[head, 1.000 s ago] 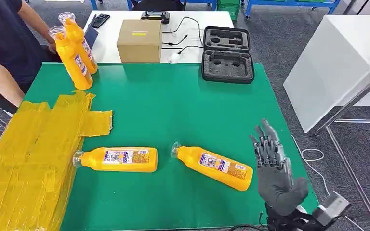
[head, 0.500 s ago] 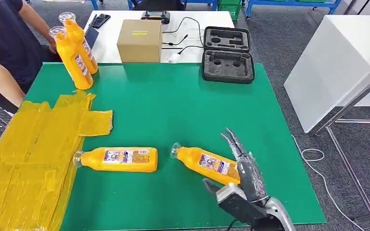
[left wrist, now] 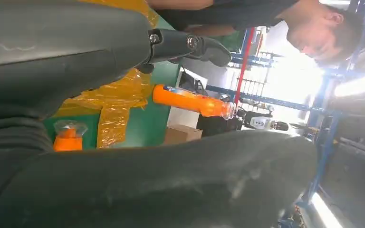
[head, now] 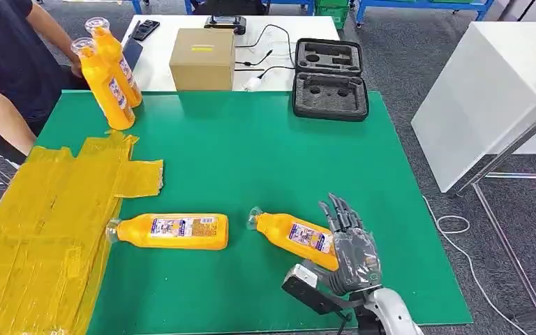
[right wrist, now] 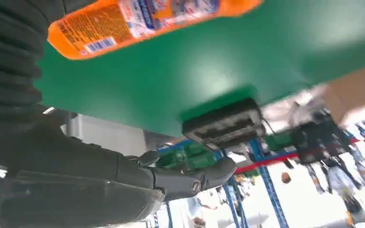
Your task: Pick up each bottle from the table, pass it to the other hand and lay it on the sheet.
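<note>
Two orange bottles lie on the green table [head: 251, 153]: one [head: 171, 231] with its cap at the edge of the yellow sheet [head: 42, 223], the other [head: 293, 235] to its right. My right hand [head: 350, 246] hovers over that right bottle's base end with its fingers spread and nothing gripped. The right wrist view shows the same bottle [right wrist: 138, 21] beside the hand's cover, the fingers [right wrist: 190, 178] stretched out past it. Two more bottles [head: 105, 87] [head: 116, 61] stand upright at the back left. In the left wrist view, my left hand [left wrist: 190, 45] is stretched out and holds nothing.
A person [head: 7, 63] stands at the table's far left corner next to the upright bottles. Behind the green table are a cardboard box [head: 202, 58], a black foam case [head: 329, 77] and cables. A white table [head: 488, 91] stands to the right.
My right hand has moved left from above the table's right front corner and come down over the base end of the right lying bottle. Bottles have not moved.
</note>
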`<action>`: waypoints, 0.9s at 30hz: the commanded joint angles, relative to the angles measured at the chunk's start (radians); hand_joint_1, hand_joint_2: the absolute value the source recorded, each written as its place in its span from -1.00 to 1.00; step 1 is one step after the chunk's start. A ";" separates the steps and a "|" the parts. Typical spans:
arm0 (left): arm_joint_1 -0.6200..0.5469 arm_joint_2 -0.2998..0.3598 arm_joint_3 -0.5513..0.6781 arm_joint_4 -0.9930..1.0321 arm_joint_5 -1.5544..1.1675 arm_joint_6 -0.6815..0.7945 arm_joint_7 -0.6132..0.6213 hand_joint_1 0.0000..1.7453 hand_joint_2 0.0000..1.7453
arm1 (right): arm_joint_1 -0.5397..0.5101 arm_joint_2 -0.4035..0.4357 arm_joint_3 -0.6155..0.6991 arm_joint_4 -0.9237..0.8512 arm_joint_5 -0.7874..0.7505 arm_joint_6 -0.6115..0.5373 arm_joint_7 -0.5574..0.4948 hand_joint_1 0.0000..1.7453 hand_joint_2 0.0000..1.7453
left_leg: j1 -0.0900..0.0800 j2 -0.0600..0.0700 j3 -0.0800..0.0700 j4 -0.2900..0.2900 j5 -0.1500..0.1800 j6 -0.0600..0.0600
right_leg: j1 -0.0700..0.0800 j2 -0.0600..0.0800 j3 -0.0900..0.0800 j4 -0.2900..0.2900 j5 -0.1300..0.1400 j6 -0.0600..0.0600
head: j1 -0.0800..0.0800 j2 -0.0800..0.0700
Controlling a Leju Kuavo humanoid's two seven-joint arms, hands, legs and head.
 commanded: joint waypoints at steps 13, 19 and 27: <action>-0.039 -0.027 0.018 0.076 0.008 -0.028 0.003 -1.00 -1.00 | -0.031 -0.085 0.110 0.159 -0.048 0.034 0.124 -1.00 1.00 | -0.002 -0.001 0.003 -0.003 0.000 -0.002 | -0.002 0.002 0.001 -0.001 0.000 0.000 | 0.000 0.000; -0.053 -0.042 0.038 0.075 0.004 -0.036 0.020 -1.00 -1.00 | -0.004 -0.053 0.098 0.139 0.038 0.042 0.199 -1.00 1.00 | -0.001 -0.001 0.002 -0.002 0.000 -0.002 | -0.001 0.002 0.001 -0.001 0.000 0.000 | 0.000 0.000; -0.143 0.016 -0.006 0.136 0.014 -0.022 0.049 -1.00 -1.00 | 0.009 0.061 -0.002 0.120 0.165 0.113 0.267 -1.00 1.00 | -0.001 -0.002 0.001 -0.002 0.001 -0.002 | -0.001 0.000 0.000 0.000 0.000 -0.001 | 0.000 0.000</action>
